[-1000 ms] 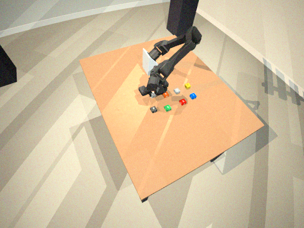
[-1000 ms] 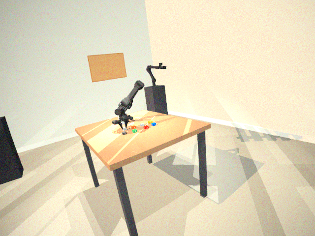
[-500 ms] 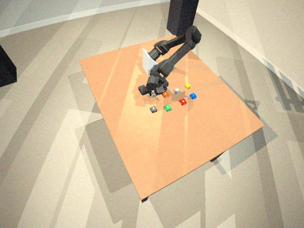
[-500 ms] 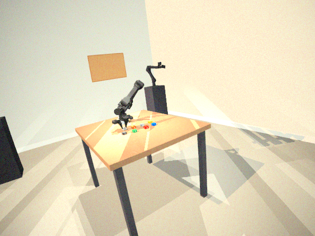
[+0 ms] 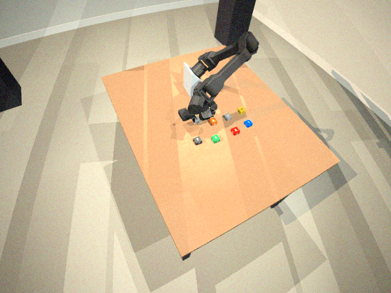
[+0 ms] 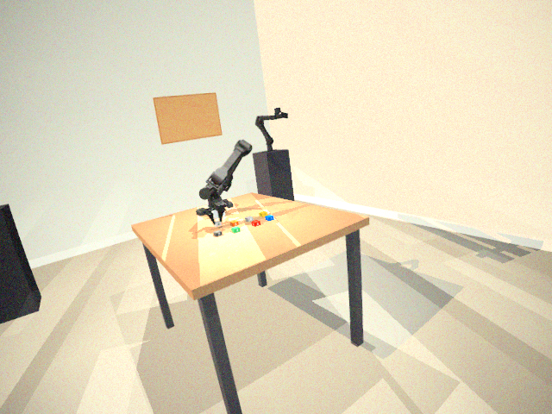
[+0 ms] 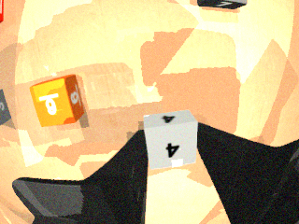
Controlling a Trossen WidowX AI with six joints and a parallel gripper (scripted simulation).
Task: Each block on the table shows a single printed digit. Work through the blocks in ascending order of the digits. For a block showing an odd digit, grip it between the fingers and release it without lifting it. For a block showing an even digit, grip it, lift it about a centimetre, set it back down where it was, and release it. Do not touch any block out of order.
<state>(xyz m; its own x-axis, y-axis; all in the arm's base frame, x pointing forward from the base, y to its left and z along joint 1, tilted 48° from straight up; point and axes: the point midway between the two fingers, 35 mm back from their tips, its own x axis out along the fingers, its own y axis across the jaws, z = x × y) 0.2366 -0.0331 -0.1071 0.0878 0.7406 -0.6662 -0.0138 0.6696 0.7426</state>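
Showing a 4, the white block (image 5: 197, 119) (image 6: 217, 223) (image 7: 172, 142) is being clamped between the jaws (image 5: 201, 118) (image 6: 216, 221). The orange block (image 5: 212, 121) (image 6: 234, 222) (image 7: 56, 102) is being left beside them.

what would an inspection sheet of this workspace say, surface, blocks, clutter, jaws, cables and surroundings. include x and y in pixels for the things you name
surface: wooden table (image 5: 201, 195) (image 6: 267, 249), streaked with light and shadow
job's things: white block (image 7: 171, 145) showing 4, between the jaws; orange block (image 5: 212, 121) (image 6: 234, 222) (image 7: 51, 104), black block (image 5: 197, 140) (image 6: 217, 233) (image 7: 221, 4), green block (image 5: 215, 138) (image 6: 235, 229), red block (image 5: 235, 130) (image 6: 255, 222), blue block (image 5: 248, 123) (image 6: 269, 217), yellow block (image 5: 241, 110) (image 6: 263, 214) and gray block (image 5: 227, 116) (image 6: 248, 219) spread beside it
clutter: nothing seen
grippers: one, its jaws shut on the white block
cables: nothing seen
surroundings: board (image 6: 187, 117) on the wall; second arm (image 6: 264, 128) on a dark pedestal (image 6: 279, 173)
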